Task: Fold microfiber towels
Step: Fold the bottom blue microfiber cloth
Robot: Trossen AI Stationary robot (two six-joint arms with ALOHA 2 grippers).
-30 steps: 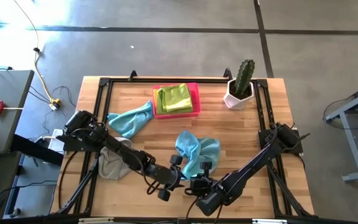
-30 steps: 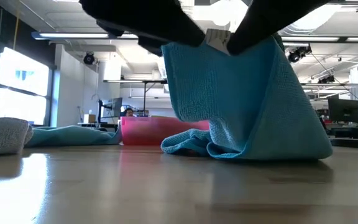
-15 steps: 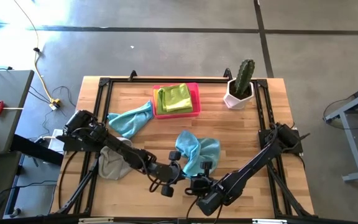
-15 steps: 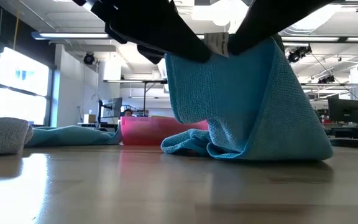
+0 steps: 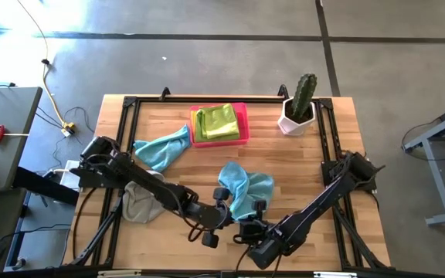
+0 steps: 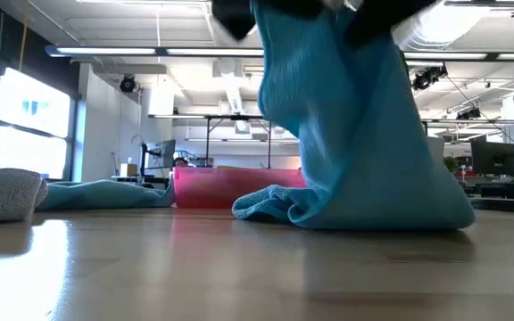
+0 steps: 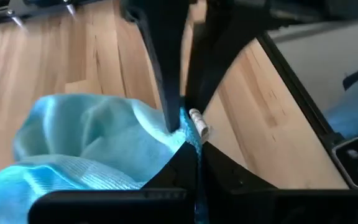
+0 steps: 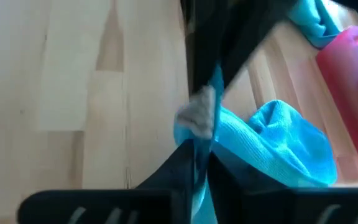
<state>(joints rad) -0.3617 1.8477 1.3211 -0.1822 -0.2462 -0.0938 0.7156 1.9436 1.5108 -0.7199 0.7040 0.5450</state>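
Our left tool [image 5: 224,210] is pressed together on the near edge of the teal-blue towel [image 5: 246,189], pinching the cloth beside its small white tag [image 7: 199,123]. Our right tool [image 5: 247,218] sits just beside it on the same edge; its fingers look nearly closed on the fabric, though we cannot tell for sure whether they grip it. Between the two tools the towel is lifted into a peak, and its far part lies bunched on the worktop [image 5: 307,166].

Farther out, a second teal-blue towel [image 5: 162,148] lies crumpled near the pink tray [image 5: 243,112], which holds a folded lime green towel [image 5: 217,123]. A grey towel [image 5: 137,202] lies heaped under our left arm. A potted cactus [image 5: 300,102] stands at the far right corner.
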